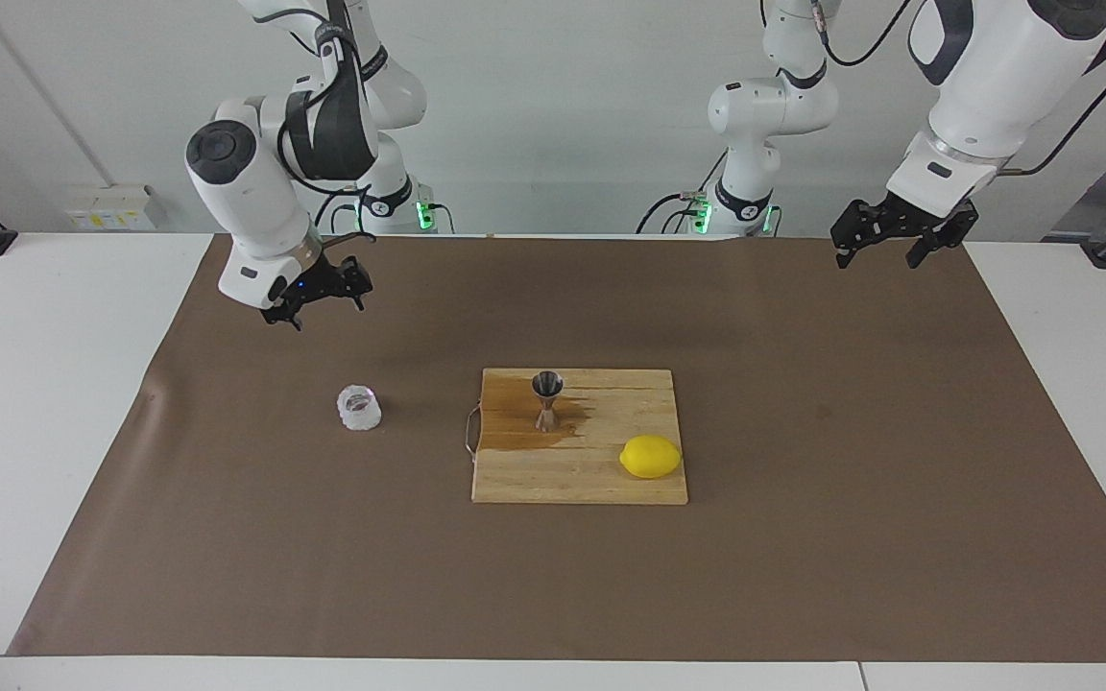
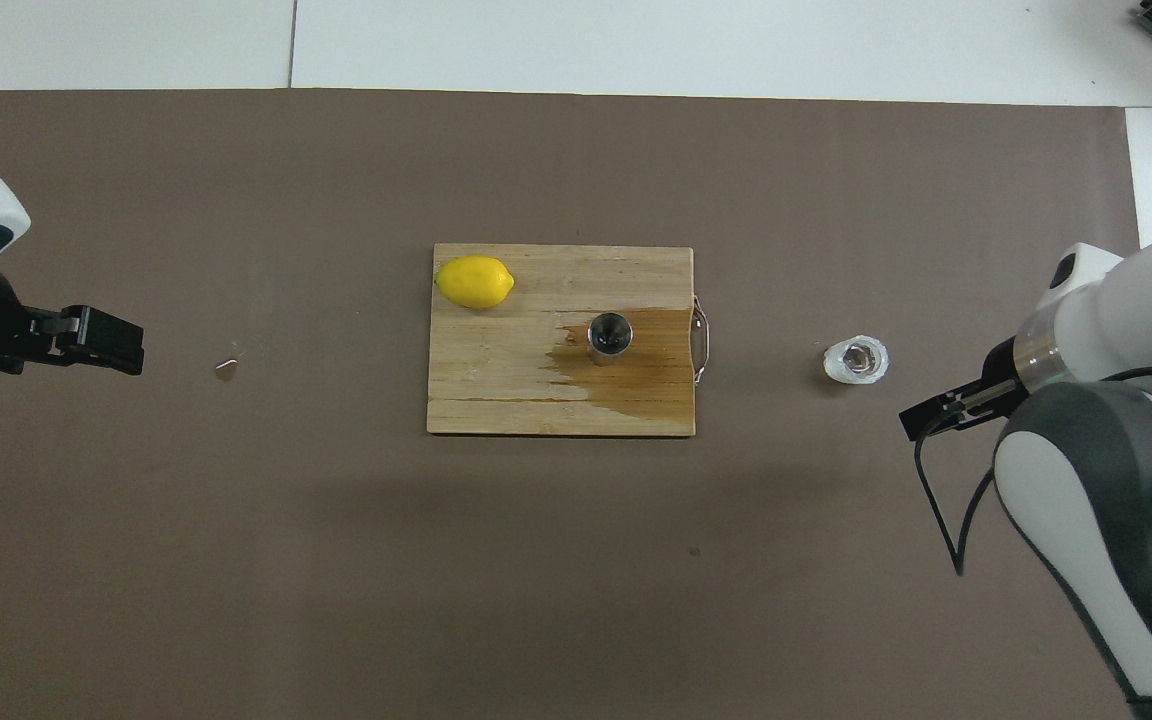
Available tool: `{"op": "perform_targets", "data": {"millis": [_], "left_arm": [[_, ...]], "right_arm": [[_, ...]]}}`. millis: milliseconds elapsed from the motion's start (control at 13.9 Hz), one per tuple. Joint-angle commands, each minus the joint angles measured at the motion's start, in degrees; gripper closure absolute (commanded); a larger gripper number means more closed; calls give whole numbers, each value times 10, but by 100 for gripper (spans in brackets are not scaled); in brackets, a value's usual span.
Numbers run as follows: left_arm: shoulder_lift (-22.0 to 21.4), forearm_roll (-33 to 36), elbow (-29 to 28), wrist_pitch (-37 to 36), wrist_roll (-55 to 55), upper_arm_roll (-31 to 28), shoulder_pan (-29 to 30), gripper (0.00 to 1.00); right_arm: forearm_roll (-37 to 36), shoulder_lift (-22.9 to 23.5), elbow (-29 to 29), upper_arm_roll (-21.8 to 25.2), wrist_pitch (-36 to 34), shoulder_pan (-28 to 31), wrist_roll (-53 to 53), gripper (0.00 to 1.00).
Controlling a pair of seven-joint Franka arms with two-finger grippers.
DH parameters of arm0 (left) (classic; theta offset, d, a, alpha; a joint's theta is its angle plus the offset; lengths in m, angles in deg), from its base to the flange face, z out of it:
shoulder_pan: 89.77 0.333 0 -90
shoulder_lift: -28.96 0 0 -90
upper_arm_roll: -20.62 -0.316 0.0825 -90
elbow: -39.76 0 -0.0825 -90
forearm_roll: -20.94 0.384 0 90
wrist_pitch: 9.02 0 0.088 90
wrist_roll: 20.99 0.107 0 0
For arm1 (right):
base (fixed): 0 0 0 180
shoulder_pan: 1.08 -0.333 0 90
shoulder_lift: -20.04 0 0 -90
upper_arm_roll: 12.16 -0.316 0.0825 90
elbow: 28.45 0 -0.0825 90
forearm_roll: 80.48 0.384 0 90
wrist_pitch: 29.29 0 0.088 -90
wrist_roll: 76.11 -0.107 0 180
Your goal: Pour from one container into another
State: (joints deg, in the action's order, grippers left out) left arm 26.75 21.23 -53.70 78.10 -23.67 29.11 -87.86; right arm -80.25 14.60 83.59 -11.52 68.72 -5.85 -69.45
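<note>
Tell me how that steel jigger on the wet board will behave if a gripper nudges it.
The jigger would probably tip: it stands tall on a small base with a narrow waist. The wet patch around it on the cutting board may let it slide. Once down, it would likely roll in a curve.

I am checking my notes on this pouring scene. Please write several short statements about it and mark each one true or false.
1. The small clear textured glass tumbler stands on the brown paper, off the wooden cutting board. True.
2. The right gripper holds the tumbler. False: it is up over the paper, holding nothing.
3. The shiny steel hourglass jigger stands upright on a wet stain on the board. True.
4. The yellow lemon lies on the paper beside the board. False: it lies on the board.
5. The left gripper is over the board. False: it waits over the left arm's end of the table.
</note>
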Motion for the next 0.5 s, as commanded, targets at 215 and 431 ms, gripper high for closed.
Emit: {"op": "perform_targets", "data": {"millis": [215, 431], "left_arm": [[-17, -6, -16, -2, -4, -1, 2, 0], [-17, -6, -16, -2, -3, -1, 2, 0]], "right_arm": [[22, -17, -129, 7, -90, 16, -126, 0], [-3, 2, -179, 10, -91, 48, -120, 0]]}}
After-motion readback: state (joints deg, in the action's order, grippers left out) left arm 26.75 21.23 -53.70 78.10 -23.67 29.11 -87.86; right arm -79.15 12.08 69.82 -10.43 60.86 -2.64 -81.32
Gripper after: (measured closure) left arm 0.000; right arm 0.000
